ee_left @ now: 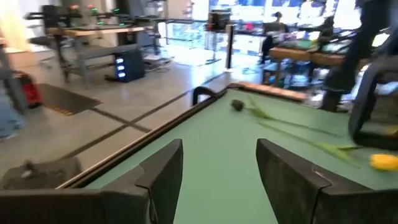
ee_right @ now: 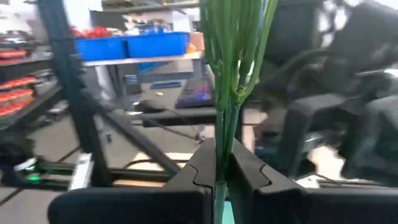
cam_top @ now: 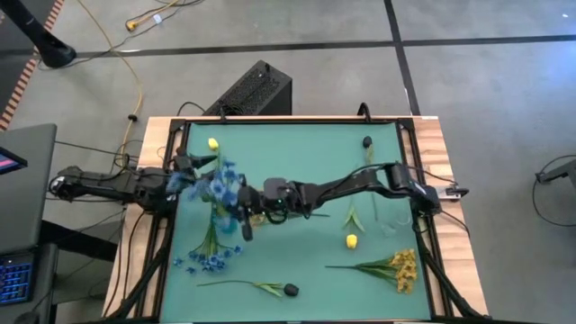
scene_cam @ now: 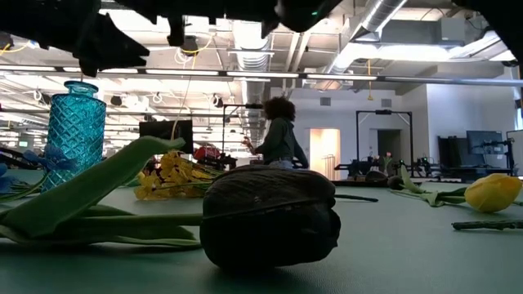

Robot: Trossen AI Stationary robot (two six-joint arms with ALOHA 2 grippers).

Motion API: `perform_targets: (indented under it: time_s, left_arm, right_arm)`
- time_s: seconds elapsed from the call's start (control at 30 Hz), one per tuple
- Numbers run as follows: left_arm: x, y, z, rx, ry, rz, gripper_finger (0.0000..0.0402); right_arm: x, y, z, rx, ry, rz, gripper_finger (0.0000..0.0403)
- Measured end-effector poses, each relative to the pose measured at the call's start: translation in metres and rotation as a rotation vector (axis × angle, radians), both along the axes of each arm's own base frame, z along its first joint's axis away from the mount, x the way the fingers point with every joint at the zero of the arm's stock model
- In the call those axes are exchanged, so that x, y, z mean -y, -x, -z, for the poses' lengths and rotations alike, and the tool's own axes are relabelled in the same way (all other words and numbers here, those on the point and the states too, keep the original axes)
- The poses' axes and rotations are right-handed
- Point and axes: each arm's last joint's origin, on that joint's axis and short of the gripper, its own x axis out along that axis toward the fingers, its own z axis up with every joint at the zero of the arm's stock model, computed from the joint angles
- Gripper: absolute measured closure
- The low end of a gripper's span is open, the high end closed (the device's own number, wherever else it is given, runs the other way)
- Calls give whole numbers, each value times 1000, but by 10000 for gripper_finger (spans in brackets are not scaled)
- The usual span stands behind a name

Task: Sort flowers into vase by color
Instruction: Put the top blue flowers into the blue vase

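Note:
My right gripper reaches to the table's middle left and is shut on a blue-blossom sprig. My left gripper hovers open just left of those blossoms and touches nothing. A blue glass vase stands on the mat. Lying flat on the mat are another blue sprig, a yellow-orange cluster, yellow buds and dark buds. My right gripper pinches the blue sprig's bundle of thin green stems between its two fingers. The stems stand upright, running on above and below the fingertips. In the high view the blossoms stand clear above the mat, toward the left arm.
A raised frame borders the green mat. The dark bud lies right before the low camera, with its leaf beside it. A black box sits on the floor beyond the far edge. A person is in the room behind.

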Motion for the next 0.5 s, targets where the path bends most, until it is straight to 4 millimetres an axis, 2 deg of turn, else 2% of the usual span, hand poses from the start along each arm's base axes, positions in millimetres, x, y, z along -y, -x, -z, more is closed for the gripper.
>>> perform_targets:
  time_s: [0.17, 0.3, 0.5]
  left_arm:
    - [-2, 0, 1, -6, 1, -12, 210]
    - [-2, 0, 1, -12, 1, -3, 210]
    - [-2, 0, 2, -27, 0, -2, 210]
  right_arm:
    - [0, -18, 15, -56, 20, 4, 356]
    - [2, -20, 7, -66, 37, 4, 356]
    - [8, -21, 11, -89, 42, 20, 356]
